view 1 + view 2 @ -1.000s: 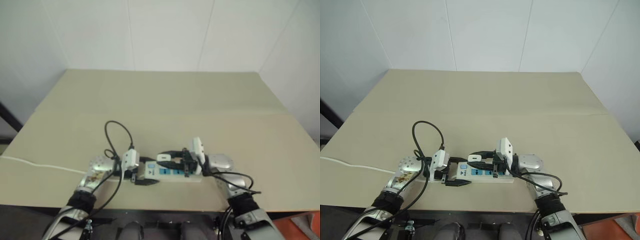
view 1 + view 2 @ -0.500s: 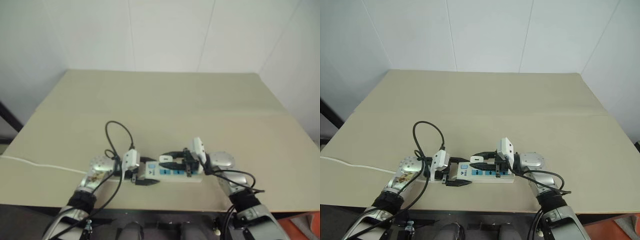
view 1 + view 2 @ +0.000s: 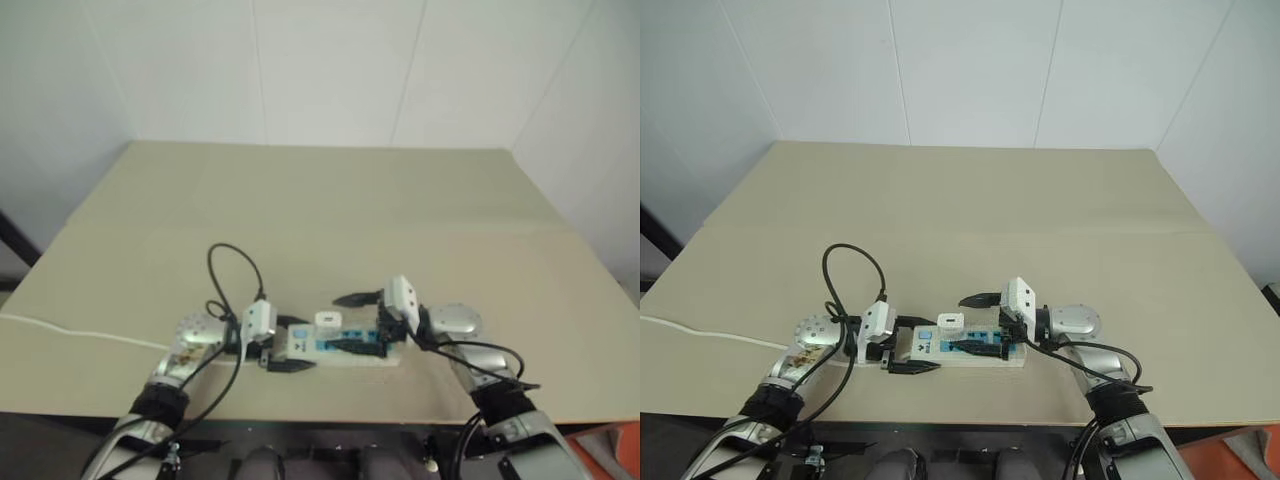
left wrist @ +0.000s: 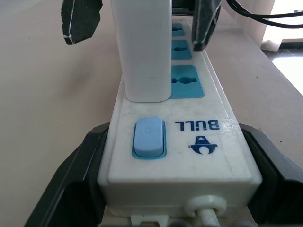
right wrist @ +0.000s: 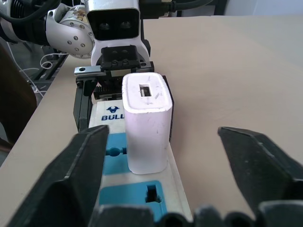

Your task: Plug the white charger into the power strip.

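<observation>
Charger (image 5: 145, 124) stands upright in the power strip (image 4: 189, 142), beside its switch; left gripper (image 3: 908, 345) clamps the strip's switch end; right gripper (image 3: 975, 322) open wide, empty

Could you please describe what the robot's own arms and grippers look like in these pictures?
Both arms are silver metal with black cuffs near the elbows and loose black cables looping along them. The left gripper and the right gripper each have a white square body and two black, tapered fingers. The left wrist joint is a rounded silver housing studded with small screws.
</observation>
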Motion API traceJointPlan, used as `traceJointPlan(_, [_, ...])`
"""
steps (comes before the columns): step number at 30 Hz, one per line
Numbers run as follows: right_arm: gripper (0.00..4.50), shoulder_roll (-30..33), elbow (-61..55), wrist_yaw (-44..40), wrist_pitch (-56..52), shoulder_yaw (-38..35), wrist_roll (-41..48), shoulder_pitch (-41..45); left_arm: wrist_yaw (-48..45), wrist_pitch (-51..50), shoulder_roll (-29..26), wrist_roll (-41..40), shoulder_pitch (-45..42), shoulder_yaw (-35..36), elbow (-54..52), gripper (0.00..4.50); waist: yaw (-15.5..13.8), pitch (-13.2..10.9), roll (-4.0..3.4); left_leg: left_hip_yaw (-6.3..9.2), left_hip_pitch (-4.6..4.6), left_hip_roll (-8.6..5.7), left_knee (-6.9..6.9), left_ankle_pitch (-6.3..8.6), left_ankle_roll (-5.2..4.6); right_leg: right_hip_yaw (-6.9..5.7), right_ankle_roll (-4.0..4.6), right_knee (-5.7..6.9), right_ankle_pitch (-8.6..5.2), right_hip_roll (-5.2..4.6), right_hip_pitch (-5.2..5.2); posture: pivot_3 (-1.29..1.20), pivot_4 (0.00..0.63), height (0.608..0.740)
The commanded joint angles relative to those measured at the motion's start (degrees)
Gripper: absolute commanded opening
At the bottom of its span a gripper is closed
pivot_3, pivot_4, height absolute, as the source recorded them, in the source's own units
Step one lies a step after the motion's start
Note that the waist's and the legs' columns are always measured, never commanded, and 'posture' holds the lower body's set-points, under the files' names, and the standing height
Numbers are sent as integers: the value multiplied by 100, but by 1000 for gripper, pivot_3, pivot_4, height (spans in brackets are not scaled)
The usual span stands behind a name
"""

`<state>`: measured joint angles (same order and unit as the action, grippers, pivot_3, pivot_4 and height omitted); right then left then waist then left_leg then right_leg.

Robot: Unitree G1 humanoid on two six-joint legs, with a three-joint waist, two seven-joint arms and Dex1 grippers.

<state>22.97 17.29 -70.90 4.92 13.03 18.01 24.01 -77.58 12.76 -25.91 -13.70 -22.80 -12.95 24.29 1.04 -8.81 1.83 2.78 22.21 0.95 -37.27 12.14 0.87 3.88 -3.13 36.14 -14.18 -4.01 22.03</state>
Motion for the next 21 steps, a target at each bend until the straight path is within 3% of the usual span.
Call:
traceJointPlan(1, [4496,37,277,-80,-260,247,-295,-226,12,-152,-130,156,85,-36,-6,3667,-6,5,6,2,-2,1,4,0,0,0,3,0,-2,2,0,0,150,740])
traceJointPlan(4, [4500,-14,305,-64,-212,270,-337,-194,-81,-536,-240,-28,58,45,-319,4484,3,5,6,2,-2,4,13,0,0,1,6,1,-3,8,5,0,150,740])
traceJointPlan(13, [4500,-140,-76,182,-100,39,-270,-128,-300,-1472,-779,-855,144,614,-1611,4484,60,2,5,2,-3,27,28,0,0,4,15,2,-6,30,15,0,150,740])
traceJointPlan(21, [4500,796,-2035,180,-828,-683,446,-525,8,-1856,-1331,-1421,493,1440,-2843,4484,7,-72,-49,-1,43,41,35,1,1,5,30,-6,-9,42,59,0,150,740])
